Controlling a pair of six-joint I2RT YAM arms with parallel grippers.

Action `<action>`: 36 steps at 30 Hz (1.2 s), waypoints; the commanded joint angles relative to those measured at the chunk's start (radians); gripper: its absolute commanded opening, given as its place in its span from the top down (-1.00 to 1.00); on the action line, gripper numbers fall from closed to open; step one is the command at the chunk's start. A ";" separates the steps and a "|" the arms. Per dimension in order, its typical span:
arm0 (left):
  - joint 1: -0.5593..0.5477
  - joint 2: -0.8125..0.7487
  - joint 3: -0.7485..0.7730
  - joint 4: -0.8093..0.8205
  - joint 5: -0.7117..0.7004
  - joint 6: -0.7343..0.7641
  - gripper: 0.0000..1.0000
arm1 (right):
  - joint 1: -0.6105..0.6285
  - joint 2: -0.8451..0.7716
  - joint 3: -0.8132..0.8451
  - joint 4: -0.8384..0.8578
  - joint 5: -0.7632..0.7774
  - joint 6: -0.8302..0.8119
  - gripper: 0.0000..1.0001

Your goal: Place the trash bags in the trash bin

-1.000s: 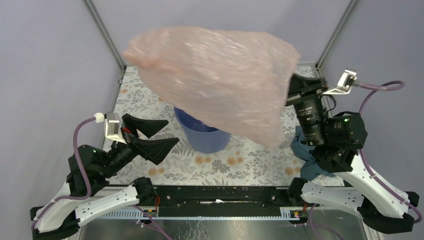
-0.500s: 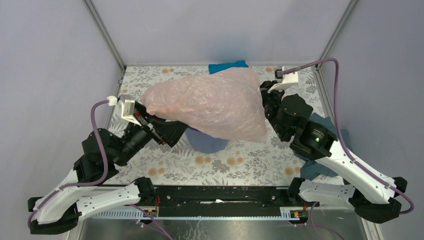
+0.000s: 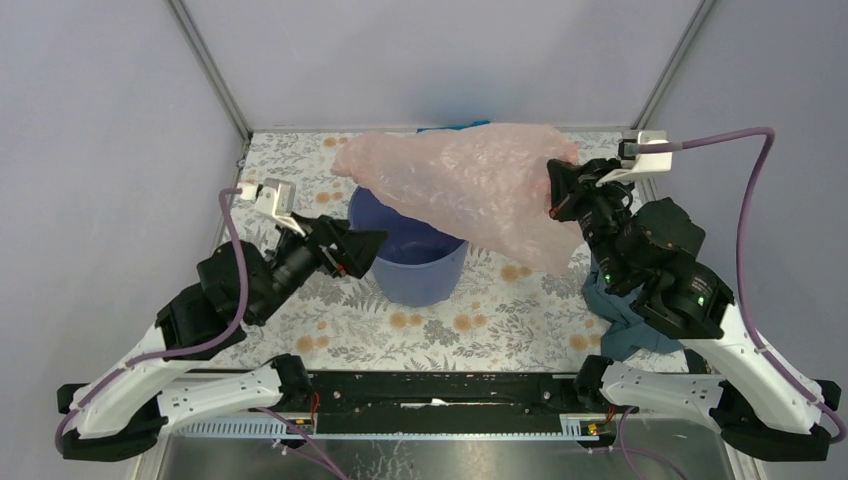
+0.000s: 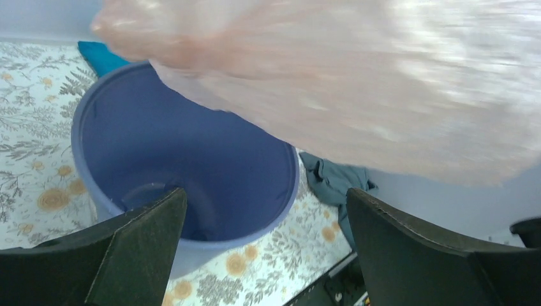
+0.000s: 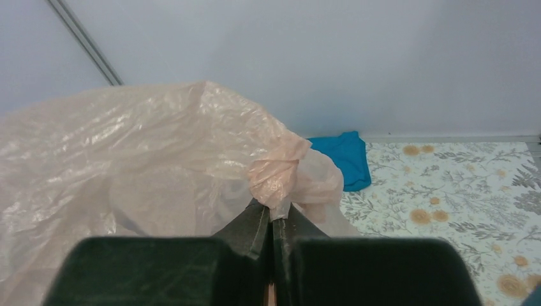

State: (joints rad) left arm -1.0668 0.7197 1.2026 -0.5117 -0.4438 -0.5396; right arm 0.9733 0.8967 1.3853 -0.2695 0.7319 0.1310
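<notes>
Half a second ago the trash bag point(image 3: 465, 190) sagged lower, covering most of the trash bin point(image 3: 410, 262) and reaching the left gripper point(image 3: 362, 250). Now it hangs higher and further right, so much of the bin's mouth lies uncovered, and the left gripper is at the bin's left side, clear of the film. The bag is thin, translucent pale-pink plastic, finely wrinkled and puffed into a long, tapered shape that narrows to a blunt tip at the far left. It is held in the air above the bin's far-right rim (none of it visibly inside). The bin is a round, smooth-walled lavender-blue bucket standing upright on the flower-patterned table cover point(image 3: 480, 322). The right gripper point(image 5: 272, 215), raised and pointing left, has its fingers pressed together on a bunched corner of the bag. The left arm reaches forward, with its fingers spread wide and holding nothing. A bright blue cloth point(image 5: 346, 159) lies at the far edge, and a grey-blue cloth point(image 3: 612, 318) lies crumpled under the right arm.
</notes>
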 commanded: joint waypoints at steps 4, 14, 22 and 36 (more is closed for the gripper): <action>-0.002 -0.194 -0.078 -0.029 0.155 0.047 -0.98 | 0.002 0.018 0.028 -0.057 -0.031 -0.015 1.00; -0.002 -0.170 0.049 -0.107 -0.236 -0.006 -0.93 | 0.001 0.064 0.189 -0.036 -0.609 0.080 1.00; -0.002 -0.267 -0.057 -0.007 -0.186 0.026 -0.96 | 0.002 0.126 0.369 -0.093 -0.597 0.220 1.00; -0.002 -0.254 -0.051 -0.067 -0.194 -0.014 -0.97 | -0.001 0.313 0.339 0.030 0.056 0.129 1.00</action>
State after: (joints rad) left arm -1.0668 0.4423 1.1427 -0.5930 -0.6239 -0.5461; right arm 0.9730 1.1103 1.6852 -0.3157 0.6033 0.3511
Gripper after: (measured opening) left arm 0.987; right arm 0.020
